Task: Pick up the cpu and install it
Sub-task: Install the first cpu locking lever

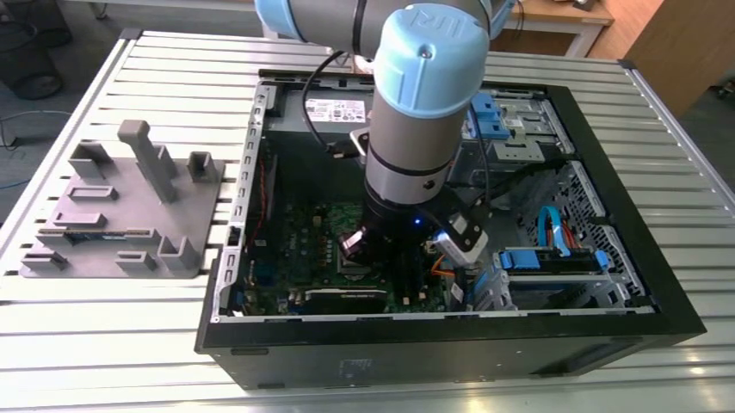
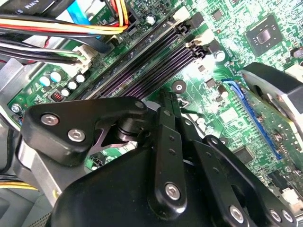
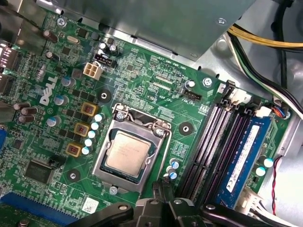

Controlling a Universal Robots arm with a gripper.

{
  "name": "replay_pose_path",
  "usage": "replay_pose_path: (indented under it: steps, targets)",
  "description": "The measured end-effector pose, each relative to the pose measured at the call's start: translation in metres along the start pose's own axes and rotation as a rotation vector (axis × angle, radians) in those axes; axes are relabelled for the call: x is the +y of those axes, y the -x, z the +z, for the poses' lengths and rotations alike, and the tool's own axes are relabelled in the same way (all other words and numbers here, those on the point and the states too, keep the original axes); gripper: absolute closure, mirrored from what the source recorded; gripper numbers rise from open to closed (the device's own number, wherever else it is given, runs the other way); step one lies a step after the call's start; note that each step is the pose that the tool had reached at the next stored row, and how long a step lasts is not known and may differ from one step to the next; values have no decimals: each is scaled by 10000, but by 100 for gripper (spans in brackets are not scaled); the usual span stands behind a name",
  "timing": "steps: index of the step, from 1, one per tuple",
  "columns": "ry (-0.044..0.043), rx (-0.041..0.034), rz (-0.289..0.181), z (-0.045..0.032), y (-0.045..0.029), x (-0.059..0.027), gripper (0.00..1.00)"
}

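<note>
A grey plastic tray (image 1: 115,211) sits on the slatted worktop (image 1: 69,344), well apart from the socket frame (image 3: 124,183), toward the exterior view's left. White lettering marks the motherboard (image 3: 142,85) near the socket frame. The cpu (image 3: 128,152) lies flat inside the socket frame, with faint, unreadable print on its silver top. The gripper (image 3: 162,184) hovers just beside the socket frame, fingers together, holding nothing. 1 blue memory module (image 3: 246,151) stands farther off.

A ribbed pale metal worktop (image 1: 103,335) fills the scene under even light. Behind it stand a light wooden desk (image 1: 563,17) and a brown wooden cabinet (image 1: 677,43); grey floor (image 1: 46,120) lies at the exterior view's left.
</note>
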State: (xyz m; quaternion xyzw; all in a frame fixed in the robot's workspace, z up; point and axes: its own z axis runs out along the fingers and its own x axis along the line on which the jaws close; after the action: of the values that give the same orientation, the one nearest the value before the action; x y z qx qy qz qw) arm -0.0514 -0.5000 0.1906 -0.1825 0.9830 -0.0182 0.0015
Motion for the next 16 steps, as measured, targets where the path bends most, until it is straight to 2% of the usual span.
replay_pose_path:
  steps: [16]
  targets:
    - [-16,-45,3,-17,-33,-21,89]
